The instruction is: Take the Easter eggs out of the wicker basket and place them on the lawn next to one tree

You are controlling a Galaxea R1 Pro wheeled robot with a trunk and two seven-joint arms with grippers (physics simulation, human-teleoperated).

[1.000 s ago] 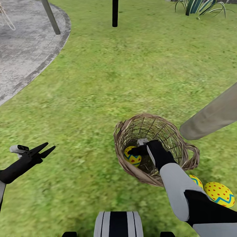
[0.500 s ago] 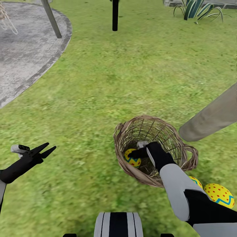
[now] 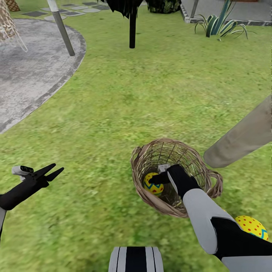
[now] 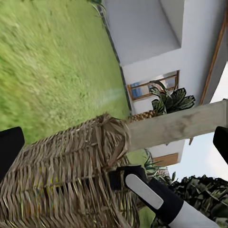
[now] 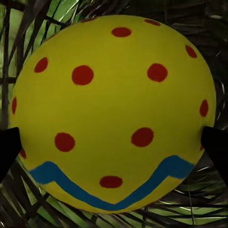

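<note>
The wicker basket (image 3: 196, 166) stands on the lawn (image 3: 124, 113) just left of the pale tree trunk (image 3: 241, 138). One Easter egg (image 3: 154, 186) lies inside it, low on the left. My right gripper (image 3: 155, 178) reaches down into the basket. In the right wrist view its black fingertips (image 5: 9, 152) press on either side of that egg (image 5: 114, 95). Another Easter egg (image 3: 251, 226) lies on the grass by my right forearm, close to the tree. My left gripper (image 3: 53, 172) hovers open over grass at the left. Its wrist view shows the basket (image 4: 61, 175) and the trunk (image 4: 175, 126).
A grey paved path (image 3: 30, 75) curves along the far left, with a slanted grey pole (image 3: 64, 34) at its edge. A thin black trunk (image 3: 132, 30) stands at the back centre and a spiky plant (image 3: 219, 24) at the back right. Open grass lies between.
The head camera has tilted up, so the whole scene sits lower and more of the far garden shows. My right gripper stays at the egg in the basket. The left arm has not moved.
</note>
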